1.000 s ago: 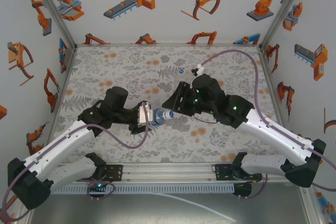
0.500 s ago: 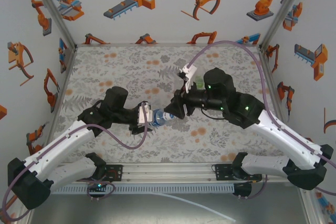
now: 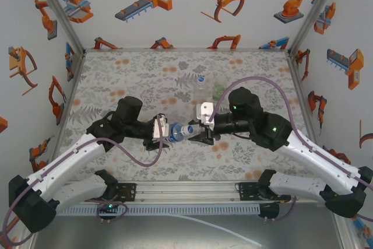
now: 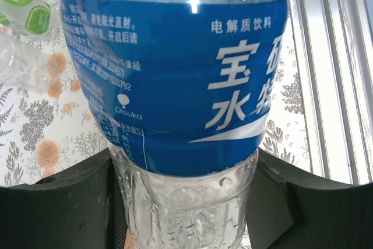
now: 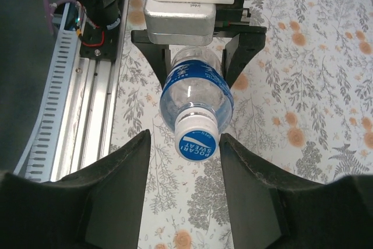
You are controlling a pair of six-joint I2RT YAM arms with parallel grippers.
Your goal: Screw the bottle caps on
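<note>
One change: the right pincer (image 5: 185,144) has swung in, jaws wide astride the cap (image 5: 197,141); the left pincer (image 3: 167,131) grips the bottle (image 5: 197,88). Tightening can begin.

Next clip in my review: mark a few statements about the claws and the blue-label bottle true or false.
1. The left claw grips the blue-label bottle. True.
2. The bottle stands upright. False: it is held on its side, neck toward the right claw.
3. The bottle's neck is bare. False: a white cap sits on it.
4. The right claw is open around the cap, with gaps on both sides. True.
</note>
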